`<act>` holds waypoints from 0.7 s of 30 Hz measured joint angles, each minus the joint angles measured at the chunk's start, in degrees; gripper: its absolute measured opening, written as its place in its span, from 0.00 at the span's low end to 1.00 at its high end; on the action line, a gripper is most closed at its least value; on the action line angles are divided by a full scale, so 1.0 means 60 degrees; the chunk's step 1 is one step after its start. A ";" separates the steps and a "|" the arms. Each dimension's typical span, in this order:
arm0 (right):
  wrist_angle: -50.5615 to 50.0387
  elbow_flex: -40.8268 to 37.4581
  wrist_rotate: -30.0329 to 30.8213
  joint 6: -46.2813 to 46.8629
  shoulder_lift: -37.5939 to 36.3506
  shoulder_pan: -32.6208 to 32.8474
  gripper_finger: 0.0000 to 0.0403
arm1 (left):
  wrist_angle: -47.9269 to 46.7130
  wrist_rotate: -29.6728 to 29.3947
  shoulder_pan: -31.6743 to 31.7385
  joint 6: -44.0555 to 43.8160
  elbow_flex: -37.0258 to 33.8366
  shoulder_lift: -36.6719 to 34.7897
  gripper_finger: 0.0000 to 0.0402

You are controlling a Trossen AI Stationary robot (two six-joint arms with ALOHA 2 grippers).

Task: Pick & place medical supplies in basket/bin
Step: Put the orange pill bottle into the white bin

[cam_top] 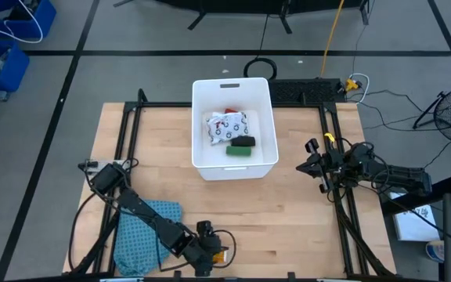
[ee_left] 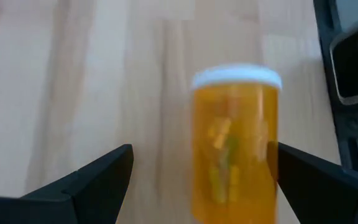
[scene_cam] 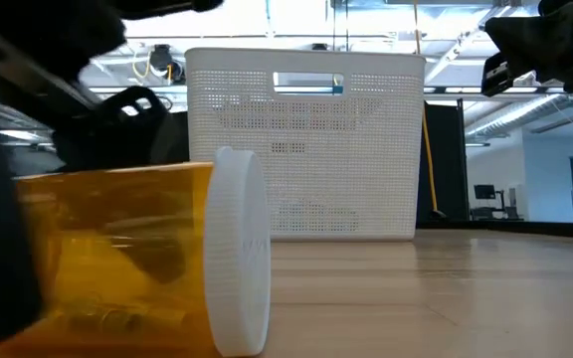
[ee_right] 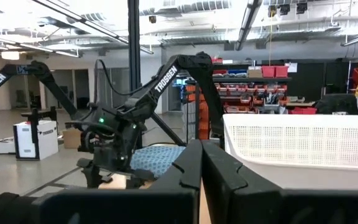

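An orange vial (ee_left: 235, 149) with a white cap (ee_left: 237, 76) lies on its side on the wood table near the near edge, also seen in the low view (scene_cam: 117, 259). My left gripper (ee_left: 204, 152) is open, slanting down over it (cam_top: 210, 254), with a finger on each side. The white bin (cam_top: 233, 125) stands at the table's far middle. It holds a white patterned packet (cam_top: 227, 128), a black oblong (cam_top: 243, 142), a green block (cam_top: 237, 152) and something red (cam_top: 229, 110). My right gripper (cam_top: 313, 166) waits shut at the table's right edge. My left gripper straddles the vial's body from above, slanting down, its fingers along the vial's length. One finger (ee_left: 309, 177) stands right against the vial's side (ee_left: 271, 155); I cannot tell whether it touches. The other finger (ee_left: 101, 177) is well apart. The vial rests on the table.
A teal-blue cloth (cam_top: 143, 235) lies at the near left, beside my left arm. Black frame rails (cam_top: 128, 133) run along the table's left and right sides. Bare wood lies between the vial and the bin (scene_cam: 304, 144).
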 joint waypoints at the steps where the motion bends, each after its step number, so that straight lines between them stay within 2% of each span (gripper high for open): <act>1: -0.0016 0.0000 0.0004 0.0003 0.0008 0.0001 0.00 | 0.0014 -0.0092 0.0041 -0.0021 -0.0001 -0.0005 0.94; 4: 0.0005 0.0000 0.0004 0.0008 0.0043 0.0001 0.00 | -0.0192 -0.0158 0.0137 -0.0095 0.0000 0.0007 0.94; 7: -0.0014 0.0000 -0.0001 0.0030 0.0047 0.0001 0.00 | -0.0389 -0.0090 0.0167 -0.0059 0.0000 0.0010 0.88; 10: -0.0016 0.0000 -0.0015 0.0134 0.0047 0.0001 0.00 | -0.0703 -0.0105 0.0167 -0.0043 0.0000 0.0003 0.74; 15: -0.0016 0.0000 -0.0018 0.0250 0.0047 -0.0001 0.00 | -0.0815 0.0165 0.0187 0.0426 0.0000 -0.0006 0.44; 19: -0.0019 0.0000 -0.0022 0.0283 0.0047 0.0000 0.00 | -0.0990 0.0442 0.0171 0.0890 -0.0001 -0.0196 0.43; 21: -0.0023 0.0000 -0.0025 0.0287 0.0047 0.0001 0.00 | -0.1177 0.0222 0.0121 0.1266 -0.0015 -0.0512 0.43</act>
